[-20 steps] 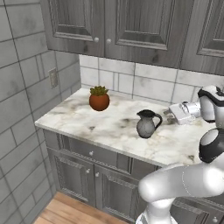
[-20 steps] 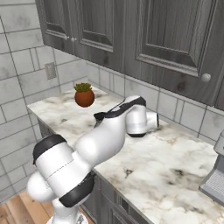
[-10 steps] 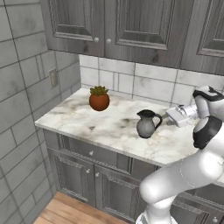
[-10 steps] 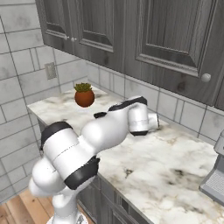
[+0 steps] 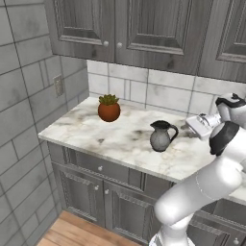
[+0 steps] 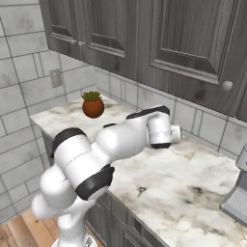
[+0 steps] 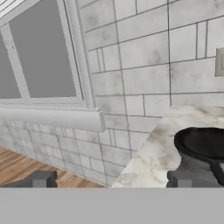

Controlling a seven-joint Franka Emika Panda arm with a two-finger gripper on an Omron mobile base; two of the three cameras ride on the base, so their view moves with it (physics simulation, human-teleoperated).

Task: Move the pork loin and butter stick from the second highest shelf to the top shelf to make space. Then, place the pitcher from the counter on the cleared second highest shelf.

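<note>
— Fingertips (image 7: 41, 179): where?
— Low in the hand view, two dark stubs, one at lower left, the other at lower right against the pitcher (image 7: 202, 151). Spread wide apart, nothing clasped between. Gripper (image 7: 109, 180) itself aimed along the counter (image 7: 151, 153) toward a grey tiled wall (image 7: 144, 65).

— And the pitcher there?
— Lower right of that frame, dark rim open to the camera, just beside the right-hand tip. Contact between them: cannot tell.

— Placed how in the base views?
— Centre of the left base view, upright on the veined marble, the pitcher (image 5: 161, 136) with handle turned to the right of frame. Hand at right middle, close beside that handle, apart from it. In the right base view, hidden behind the arm's white forearm.

— Anything else on the marble?
— Terracotta pot with a green plant (image 5: 109, 108), left of centre, well apart from the pitcher; same pot at upper left of the right base view (image 6: 93, 106). Grey machine (image 6: 237, 200) cut by the right edge there.

— Surroundings?
— Dark grey panelled cabinets (image 5: 125, 29) along the top, pale tile backsplash beneath, window frame (image 7: 41, 65) at upper left of the hand view, wooden floor (image 7: 26, 168) at its lower left.
</note>
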